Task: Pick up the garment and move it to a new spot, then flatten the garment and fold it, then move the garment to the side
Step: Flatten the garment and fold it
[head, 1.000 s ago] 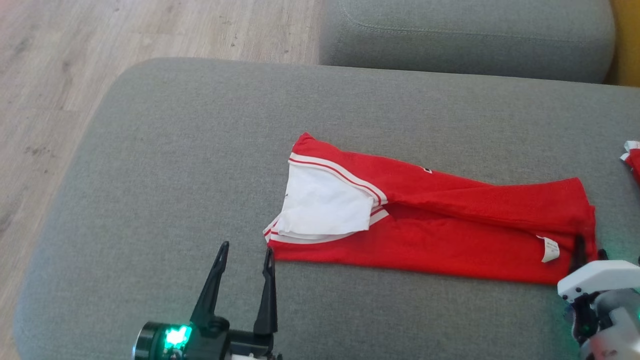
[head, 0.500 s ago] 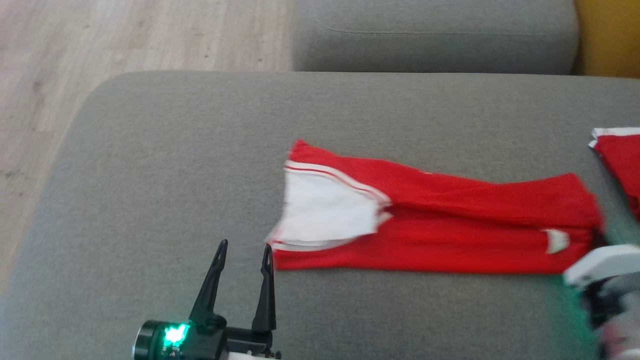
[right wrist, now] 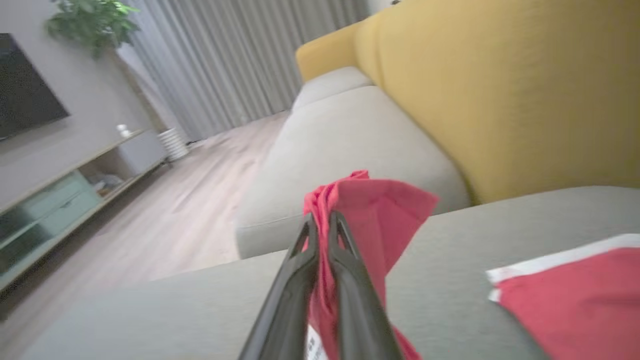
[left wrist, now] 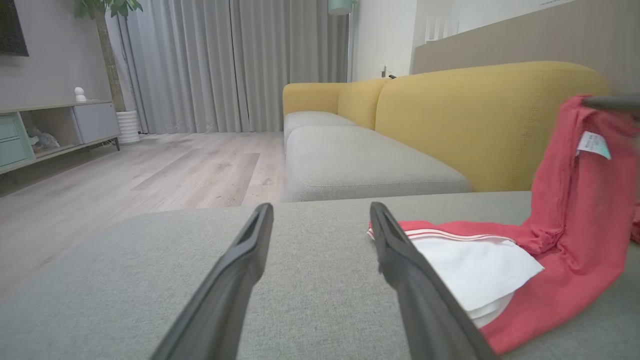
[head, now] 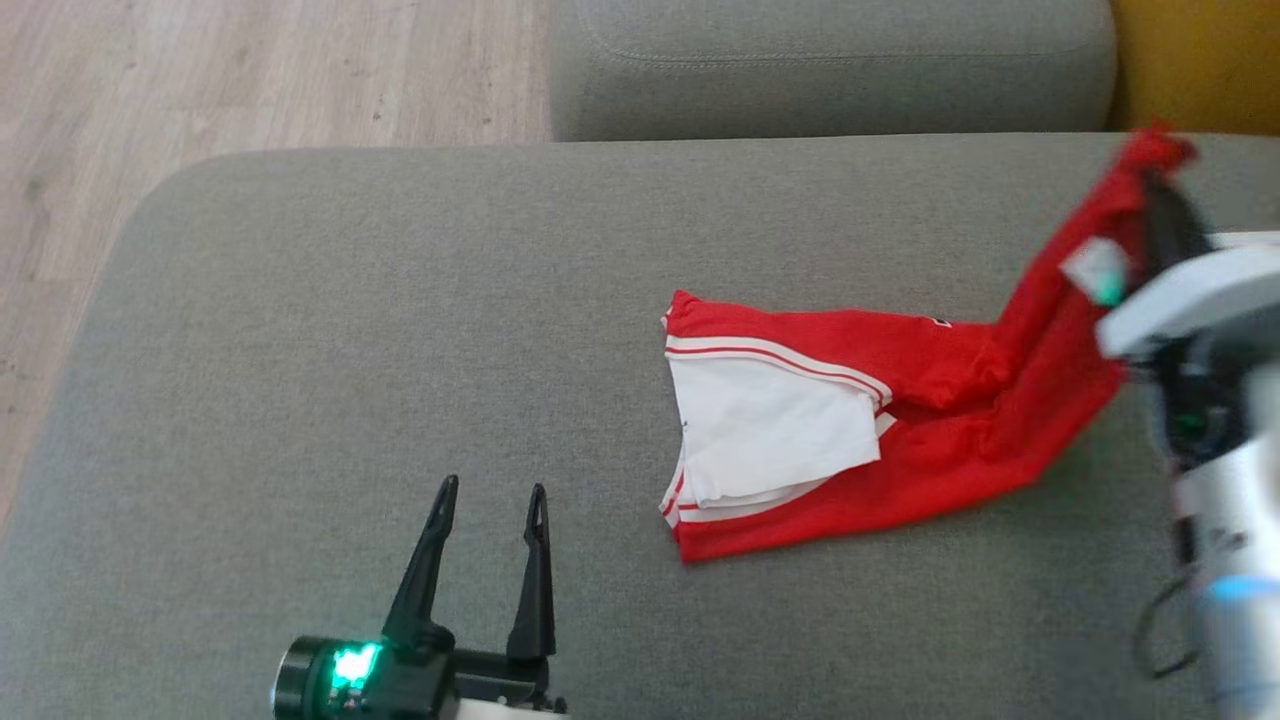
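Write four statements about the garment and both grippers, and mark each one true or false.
1. The right gripper is shut on one end of the red fabric garment with white trim. True.
2. The left gripper grips the garment too. False: it is open and apart from the cloth.
3. The whole garment lies flat. False: the gripped end is raised; the rest lies on the grey fabric sofa cushion.
4. A white label shows near the gripped end. True.

The grey cushion [head: 300, 350] bears the red garment [head: 930, 470] and, seemingly, another red cloth [right wrist: 575, 300].
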`<state>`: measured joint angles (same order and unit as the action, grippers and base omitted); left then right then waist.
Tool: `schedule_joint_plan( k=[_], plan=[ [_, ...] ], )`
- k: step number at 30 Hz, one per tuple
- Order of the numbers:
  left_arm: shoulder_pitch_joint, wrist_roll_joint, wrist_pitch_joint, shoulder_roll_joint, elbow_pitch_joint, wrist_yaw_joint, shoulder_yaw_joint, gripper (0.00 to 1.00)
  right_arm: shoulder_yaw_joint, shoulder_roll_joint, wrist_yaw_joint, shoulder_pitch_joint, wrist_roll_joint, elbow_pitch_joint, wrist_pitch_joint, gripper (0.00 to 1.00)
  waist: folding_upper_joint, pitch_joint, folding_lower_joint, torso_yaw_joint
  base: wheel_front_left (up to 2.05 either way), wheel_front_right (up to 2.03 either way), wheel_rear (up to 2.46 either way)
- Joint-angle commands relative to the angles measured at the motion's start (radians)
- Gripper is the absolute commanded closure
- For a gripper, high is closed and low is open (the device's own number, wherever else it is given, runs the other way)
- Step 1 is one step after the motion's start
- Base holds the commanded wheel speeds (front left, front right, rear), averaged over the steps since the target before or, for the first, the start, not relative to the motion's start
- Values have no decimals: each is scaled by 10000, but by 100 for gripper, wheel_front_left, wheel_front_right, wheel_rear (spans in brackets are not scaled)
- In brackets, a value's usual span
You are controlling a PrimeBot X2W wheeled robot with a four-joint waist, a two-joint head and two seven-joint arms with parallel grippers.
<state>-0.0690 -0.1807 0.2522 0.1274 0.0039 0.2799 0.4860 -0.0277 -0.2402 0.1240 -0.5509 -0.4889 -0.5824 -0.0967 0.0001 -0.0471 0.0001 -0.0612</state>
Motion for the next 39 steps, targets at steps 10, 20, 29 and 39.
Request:
schedule_joint_plan(
  k=[10, 20, 29, 39],
  plan=[
    [459, 288, 95, -452, 48, -534, -374, 0, 2037, 1850, 67, 1611, 141, 3553, -2128, 100, -1, -251, -1, -932, 0, 0, 0],
    [500, 354, 95, -651, 261, -800, -526, 0, 4472, 1897, 67, 2480, -1169, 3090, -1744, 0, -1, -443, -1, -1535, 0, 0, 0],
    [267, 464, 95, -707, 263, -856, -856, 0, 3175, 1898, 67, 2682, -810, 3257, 554, 0, -1, 267, -1, -976, 0, 0, 0],
    [-365, -65, 95, -749, 301, -922, -1529, 0, 2267, 1026, 67, 4835, -117, 2993, 3110, 0, -1, 1242, -1, -266, 0, 0, 0]
  ],
)
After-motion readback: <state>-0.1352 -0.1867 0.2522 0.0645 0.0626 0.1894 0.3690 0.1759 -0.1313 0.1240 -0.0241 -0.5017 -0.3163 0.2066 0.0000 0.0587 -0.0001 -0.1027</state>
